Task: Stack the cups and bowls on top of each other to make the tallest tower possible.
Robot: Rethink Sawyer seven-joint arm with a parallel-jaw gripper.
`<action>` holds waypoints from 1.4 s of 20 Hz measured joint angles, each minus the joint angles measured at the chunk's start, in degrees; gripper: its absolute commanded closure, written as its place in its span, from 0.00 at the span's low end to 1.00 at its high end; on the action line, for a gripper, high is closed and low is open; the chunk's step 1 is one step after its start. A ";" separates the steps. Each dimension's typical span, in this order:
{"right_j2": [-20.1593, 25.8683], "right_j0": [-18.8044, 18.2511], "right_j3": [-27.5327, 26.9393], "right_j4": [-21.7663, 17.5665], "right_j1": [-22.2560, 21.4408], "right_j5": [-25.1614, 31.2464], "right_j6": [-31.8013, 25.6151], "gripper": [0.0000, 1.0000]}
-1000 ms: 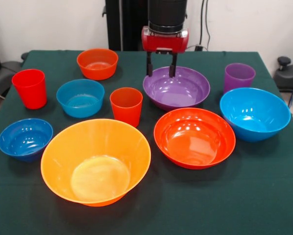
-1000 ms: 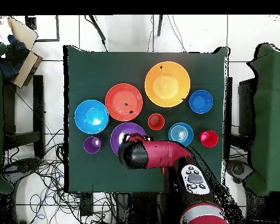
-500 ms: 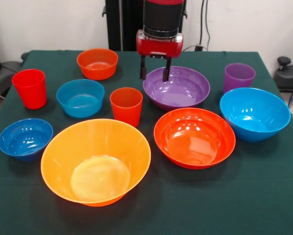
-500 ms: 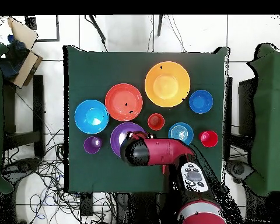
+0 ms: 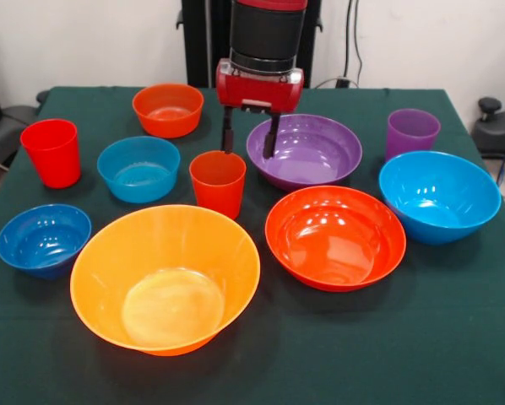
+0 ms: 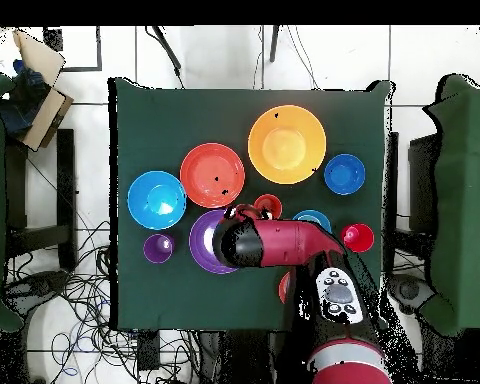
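Green cloth covers the table [image 5: 455,354], and nothing is stacked yet: every piece sits alone, so by my reading the whole tower is left to build. Front view: the gripper [image 5: 249,139] hangs with jaws spread, gripping nothing, between the orange-red cup [image 5: 218,182] mid-table and the purple bowl [image 5: 305,150]. The big yellow-orange bowl [image 5: 165,278], glossy and upright, waits at the near edge. Overhead view: the arm [image 6: 274,243] covers part of the purple bowl [image 6: 202,245]; the yellow-orange bowl [image 6: 287,143] lies toward the far edge, with the red-orange bowl [image 6: 212,174] just beside it.
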 measured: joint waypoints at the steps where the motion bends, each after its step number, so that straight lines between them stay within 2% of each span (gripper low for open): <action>1: -0.11 0.00 -0.48 0.00 0.14 0.00 0.00 0.00; 12: -0.28 -0.19 -2.37 0.00 1.95 0.00 0.00 0.00; 28: -0.27 -0.76 0.31 0.02 4.56 -3.73 0.00 0.00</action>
